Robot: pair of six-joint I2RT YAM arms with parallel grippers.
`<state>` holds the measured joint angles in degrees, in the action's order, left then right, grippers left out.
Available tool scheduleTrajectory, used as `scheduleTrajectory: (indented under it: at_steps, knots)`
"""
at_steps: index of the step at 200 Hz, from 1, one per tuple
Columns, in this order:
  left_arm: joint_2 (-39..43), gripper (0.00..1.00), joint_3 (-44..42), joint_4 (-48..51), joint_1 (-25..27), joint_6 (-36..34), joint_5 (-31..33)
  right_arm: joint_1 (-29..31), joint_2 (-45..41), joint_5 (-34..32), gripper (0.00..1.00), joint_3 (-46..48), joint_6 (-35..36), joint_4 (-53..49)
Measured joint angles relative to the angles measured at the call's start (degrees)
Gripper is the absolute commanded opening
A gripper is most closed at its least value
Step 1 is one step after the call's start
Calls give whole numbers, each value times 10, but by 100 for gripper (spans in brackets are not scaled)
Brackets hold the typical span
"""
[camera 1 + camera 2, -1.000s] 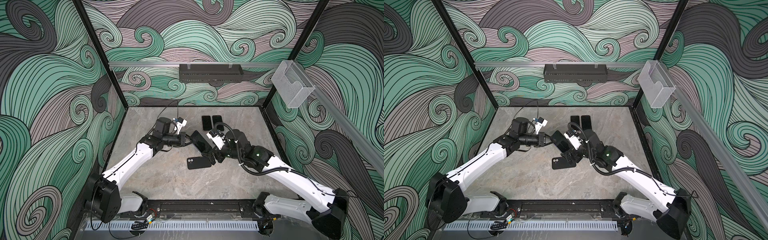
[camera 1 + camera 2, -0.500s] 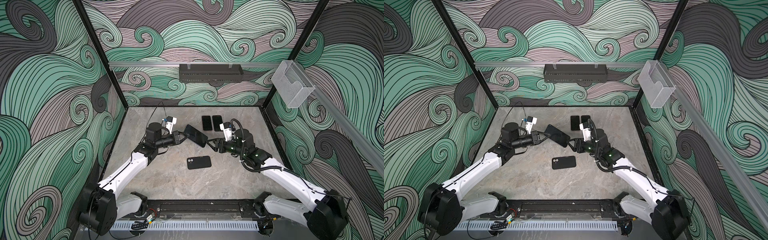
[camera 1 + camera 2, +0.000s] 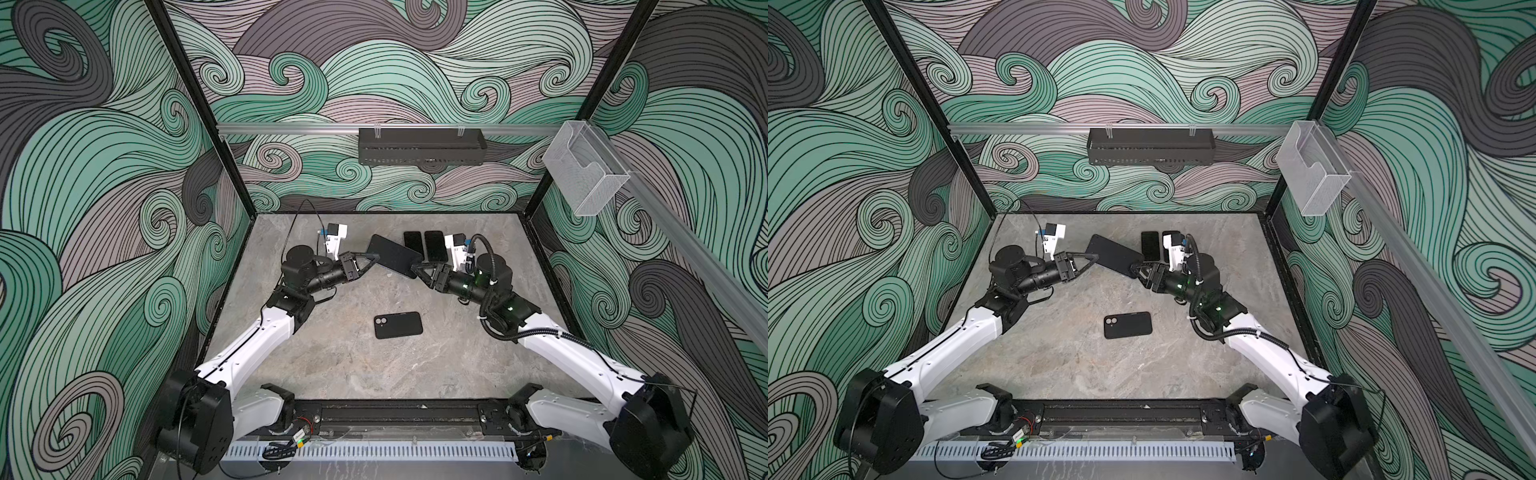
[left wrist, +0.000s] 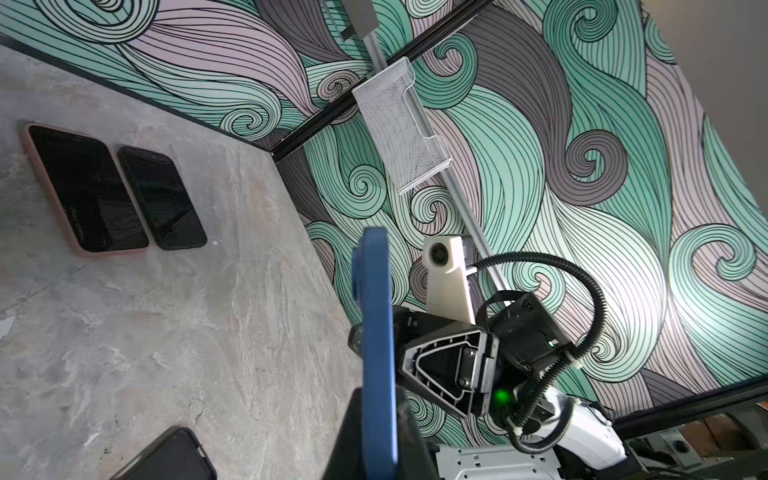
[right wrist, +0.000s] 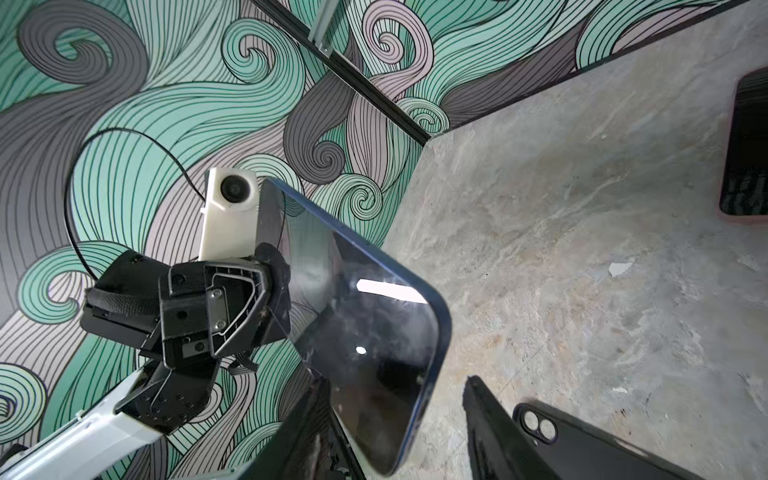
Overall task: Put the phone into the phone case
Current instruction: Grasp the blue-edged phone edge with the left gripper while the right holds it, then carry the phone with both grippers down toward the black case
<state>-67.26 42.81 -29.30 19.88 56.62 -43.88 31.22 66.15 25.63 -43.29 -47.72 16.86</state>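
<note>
Item: phone (image 3: 392,259), aloft between the arms, long axis running pincer to pincer. We log the left pincer (image 3: 373,259) clenched on one end. The right pincer (image 3: 417,268) straddles the opposite end, jaws spread, a gap showing. Phone case (image 3: 398,325): flat on the counter (image 3: 332,374), below and nearer the front.

Phone (image 5: 374,340): glossy glass face, smooth blue rim. Case (image 3: 398,325): matt black, plastic-looking. Bench (image 3: 332,365): grey stone-look surface, veined, matt, a few pale scuffs.
</note>
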Motion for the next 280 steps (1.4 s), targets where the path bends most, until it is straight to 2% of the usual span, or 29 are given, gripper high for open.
scheduleTrajectory:
  at_steps: [109, 141, 198, 237, 268, 280]
  knots:
    - [-17, 0, -11, -123, -6, 98, -14, -9, 17, 71, 36, 25, -112, 193]
    - [-17, 0, -11, -150, -7, 111, -16, -10, 18, 77, 25, 25, -128, 222]
    - [-20, 0, -14, -187, -7, 131, -17, -11, 20, 78, 18, 26, -145, 255]
    - [-34, 0, -15, -214, -7, 152, -19, -13, 20, 80, 7, 27, -158, 281]
    - [-38, 18, -15, -227, -7, 161, -21, -13, 20, 81, 1, 27, -160, 288]
    - [-38, 22, -15, -223, -7, 160, -20, -13, 20, 82, 0, 27, -157, 291]
